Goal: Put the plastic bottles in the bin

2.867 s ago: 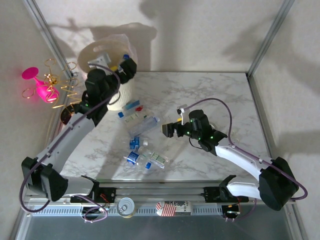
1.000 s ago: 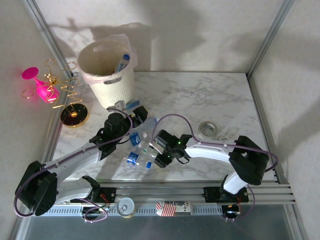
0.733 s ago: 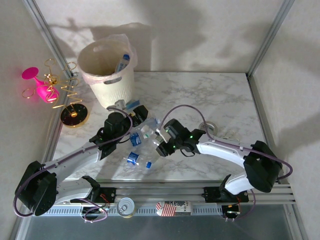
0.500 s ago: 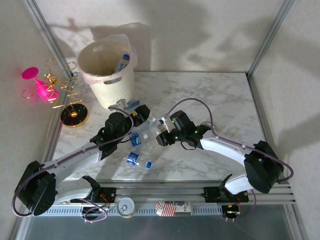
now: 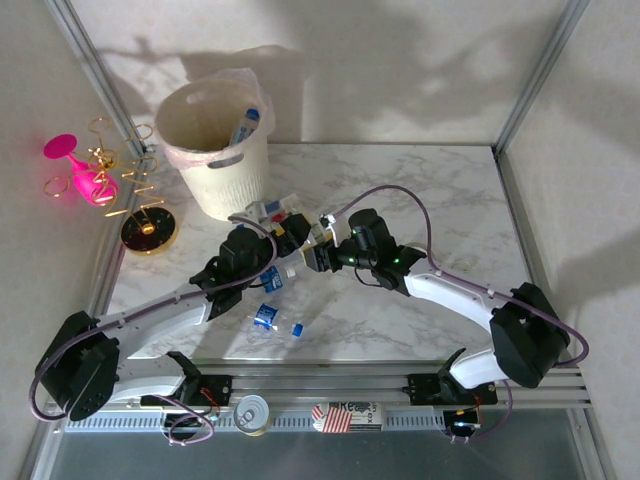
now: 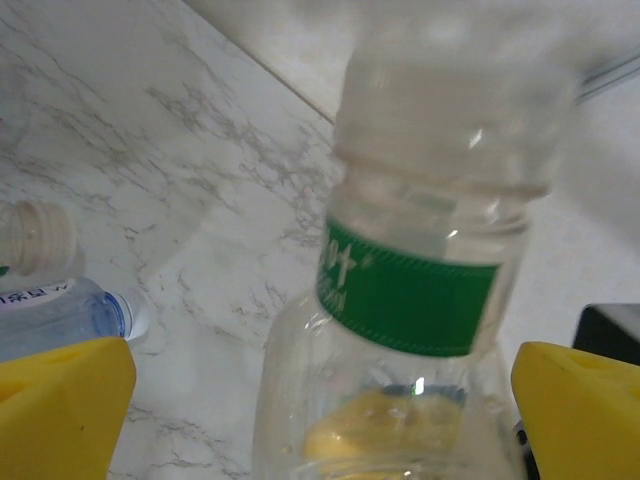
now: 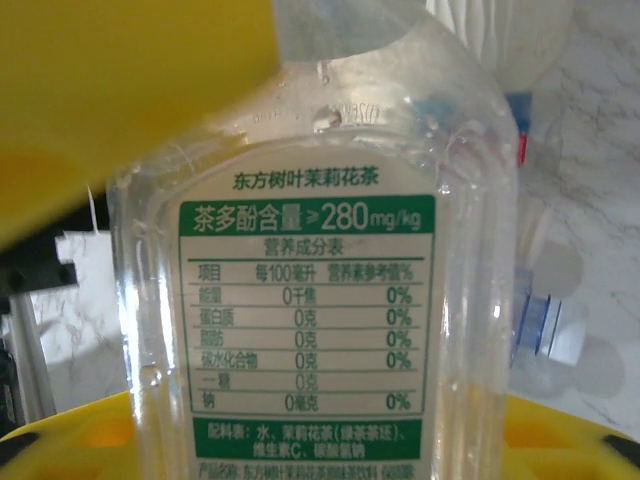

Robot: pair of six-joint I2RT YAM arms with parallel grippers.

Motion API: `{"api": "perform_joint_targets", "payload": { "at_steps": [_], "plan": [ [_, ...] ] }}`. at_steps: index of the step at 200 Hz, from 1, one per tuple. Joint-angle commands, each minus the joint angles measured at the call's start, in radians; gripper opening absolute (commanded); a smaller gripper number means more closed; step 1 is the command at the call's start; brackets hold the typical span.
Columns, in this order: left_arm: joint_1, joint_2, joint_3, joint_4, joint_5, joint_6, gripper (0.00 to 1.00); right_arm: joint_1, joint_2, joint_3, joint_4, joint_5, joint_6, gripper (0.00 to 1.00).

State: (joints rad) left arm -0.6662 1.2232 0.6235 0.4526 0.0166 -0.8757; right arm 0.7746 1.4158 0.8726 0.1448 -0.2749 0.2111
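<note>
My right gripper (image 5: 312, 252) (image 7: 305, 265) is shut on a clear plastic bottle with a green label (image 7: 310, 300) (image 5: 300, 244), held above the table's middle. My left gripper (image 5: 283, 233) (image 6: 322, 405) is open. Its yellow fingers (image 6: 60, 400) stand on either side of this same bottle (image 6: 420, 290); the left finger is clear of it. Loose blue-labelled bottles lie on the marble (image 5: 265, 315) (image 5: 270, 280) (image 6: 55, 315), and others near the bin's foot (image 5: 270, 208). The cream bin (image 5: 168, 118) stands at the far left with a blue-capped bottle (image 5: 245, 122) inside.
A pink glass (image 5: 75, 165) and a gold wire stand (image 5: 148, 230) sit left of the table. A tin can (image 5: 252, 412) and a red-labelled item (image 5: 340, 415) lie on the front rail. A blue-capped bottle (image 7: 545, 325) lies under the right wrist.
The right gripper lifted the green-labelled bottle off the pile and carried it between the left gripper's fingers. The left gripper moved well down towards it.
</note>
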Motion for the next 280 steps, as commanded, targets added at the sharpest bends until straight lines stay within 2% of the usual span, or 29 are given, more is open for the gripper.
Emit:
{"api": "perform_joint_targets", "payload": {
  "at_steps": [1, 61, 92, 126, 152, 203, 245, 280],
  "plan": [
    [-0.013, 0.016, 0.034, 0.056, 0.031, -0.02, 0.94, -0.002, -0.027, -0.019, 0.089, -0.02, 0.013, 0.48],
    [-0.027, 0.061, 0.047, 0.089, 0.051, -0.041, 0.88, -0.002, -0.007, -0.026, 0.159, -0.053, 0.003, 0.48],
    [-0.029, 0.064, 0.053, 0.09, 0.051, -0.037, 0.79, -0.002, 0.0, -0.028, 0.162, -0.058, 0.003, 0.48],
    [-0.029, 0.071, 0.051, 0.103, 0.048, -0.039, 0.64, -0.001, -0.001, -0.032, 0.158, -0.053, 0.0, 0.5],
    [-0.029, 0.082, 0.056, 0.112, 0.049, -0.043, 0.61, -0.002, -0.006, -0.039, 0.154, -0.048, 0.0, 0.53],
    [0.006, 0.109, 0.127, 0.068, 0.026, 0.025, 0.58, -0.002, -0.065, -0.092, 0.164, 0.006, 0.007, 0.78],
    [0.108, 0.142, 0.265, -0.004, 0.042, 0.111, 0.57, -0.007, -0.157, -0.174, 0.201, 0.075, 0.017, 0.98],
    [0.208, 0.171, 0.456, -0.11, 0.036, 0.224, 0.57, -0.015, -0.183, -0.226, 0.215, 0.144, 0.04, 0.99]
  ]
}}
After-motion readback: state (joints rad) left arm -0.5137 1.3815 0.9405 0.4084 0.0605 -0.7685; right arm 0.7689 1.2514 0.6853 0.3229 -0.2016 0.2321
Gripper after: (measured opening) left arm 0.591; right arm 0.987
